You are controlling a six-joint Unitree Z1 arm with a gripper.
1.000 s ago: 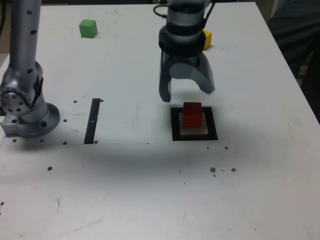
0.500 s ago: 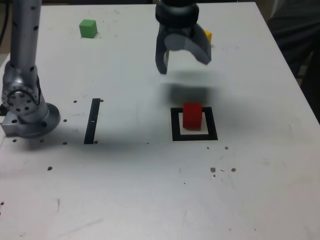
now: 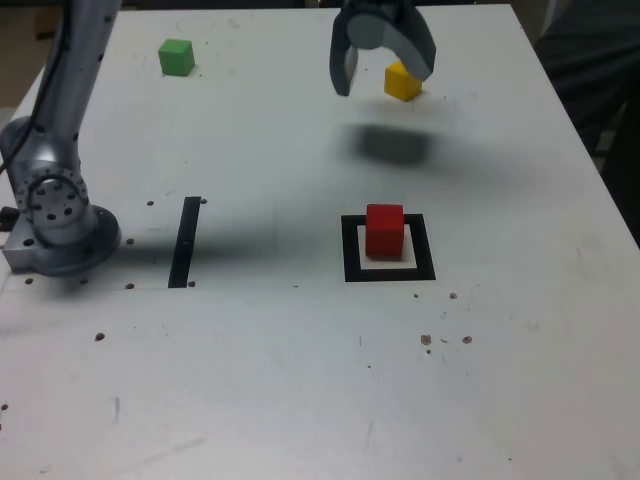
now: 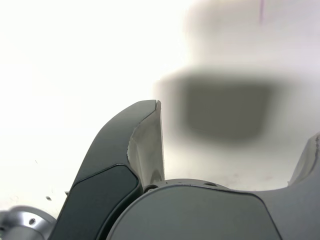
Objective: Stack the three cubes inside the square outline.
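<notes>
Exterior view: the gripper (image 3: pixel 384 68) hangs above the table (image 3: pixel 300 380) with its jaws spread wide and nothing between them. The yellow cube (image 3: pixel 402 81) lies just beside the gripper, towards the exterior view's right. The red cube (image 3: pixel 384 230) stands inside the square outline (image 3: pixel 350 250), well apart from the gripper. The green cube (image 3: pixel 176 56) lies far off towards the exterior view's left.

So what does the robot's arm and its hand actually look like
The arm is a silver-grey metal tube with small dark dots, rising from a round silver joint with a ring of holes on a grey base. The hand is dark grey with two thick, curved, claw-like fingers whose inner faces are paler grey.
</notes>
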